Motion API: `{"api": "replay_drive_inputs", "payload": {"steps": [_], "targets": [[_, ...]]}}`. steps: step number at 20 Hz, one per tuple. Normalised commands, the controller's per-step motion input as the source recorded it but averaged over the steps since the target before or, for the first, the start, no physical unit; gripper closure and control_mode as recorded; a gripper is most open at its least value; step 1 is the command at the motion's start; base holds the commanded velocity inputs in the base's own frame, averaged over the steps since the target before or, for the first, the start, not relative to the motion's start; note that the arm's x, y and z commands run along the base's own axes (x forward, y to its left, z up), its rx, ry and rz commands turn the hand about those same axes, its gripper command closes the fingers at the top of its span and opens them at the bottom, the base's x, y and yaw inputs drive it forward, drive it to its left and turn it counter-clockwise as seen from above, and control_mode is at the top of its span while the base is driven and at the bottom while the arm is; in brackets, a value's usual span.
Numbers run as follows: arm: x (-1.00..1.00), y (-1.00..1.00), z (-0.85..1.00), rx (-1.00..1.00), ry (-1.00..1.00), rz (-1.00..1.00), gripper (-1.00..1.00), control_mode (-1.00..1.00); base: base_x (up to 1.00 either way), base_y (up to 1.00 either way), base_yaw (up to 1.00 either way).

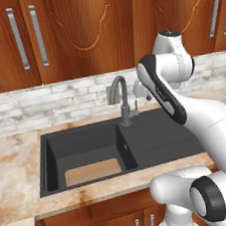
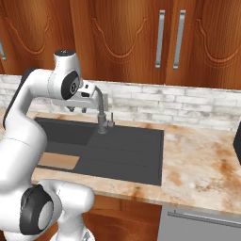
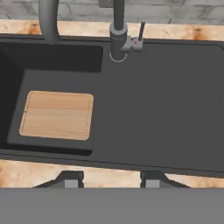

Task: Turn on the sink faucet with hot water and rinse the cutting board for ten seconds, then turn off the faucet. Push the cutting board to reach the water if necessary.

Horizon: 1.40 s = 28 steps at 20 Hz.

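Sink (image 1: 158, 139): matte black, set into the marbled tan surface (image 1: 15, 162); deep basin on the left, flat ribbed drainboard on the right in the left base view.
Cutting board (image 3: 57, 114): light tan wood, rounded corners, lying flat on the basin floor; in the left base view it sits at the near edge of the basin, towards the drainboard side (image 1: 93, 171). In the right base view it is partly hidden behind the arm (image 2: 59, 161).
Faucet (image 1: 122, 101): dark grey gooseneck, rising at the back rim where basin meets drainboard; spout arches over towards the basin. In the hand view the spout end (image 3: 47, 19) is well apart from the board.
Lever: small, at the right of the faucet base, standing roughly upright in the hand view (image 3: 141, 33).
Water: no stream visible from the spout in any view.
Fingers (image 3: 111, 180): spread wide, nothing between them; both tips show at the bottom of the hand view, over the near strip of surface.
Hand: held high above the drainboard, just beside the faucet's arch, not touching it, as far as the right base view shows (image 2: 77, 107).
Backdrop: whitish stone-tile wall (image 1: 44, 106), dark wood cabinets (image 1: 74, 29) with metal handles above.
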Motion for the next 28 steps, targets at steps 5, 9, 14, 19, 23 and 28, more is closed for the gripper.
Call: {"api": "replay_drive_inputs", "payload": {"steps": [5,9,14,19,23,28], "targets": [[0.0,-0.05,-0.17,0.0,-0.08,0.01,-1.0,-1.0,0.0,0.0,0.0],[-0.04,-0.29,-0.25,0.05,-0.19,0.03,-1.0,-1.0,0.0,0.0,0.0],[0.0,-0.29,-0.23,0.03,-0.22,0.03,-1.0,-1.0,0.0,0.0,0.0],[0.0,-0.33,-0.18,0.04,-0.18,0.02,-1.0,-1.0,0.0,0.0,0.0],[0.05,-0.32,-0.16,0.04,-0.15,0.01,-1.0,-1.0,0.0,0.0,0.0],[0.11,-0.27,-0.21,0.05,-0.14,0.0,-1.0,-1.0,0.0,0.0,0.0]]}}
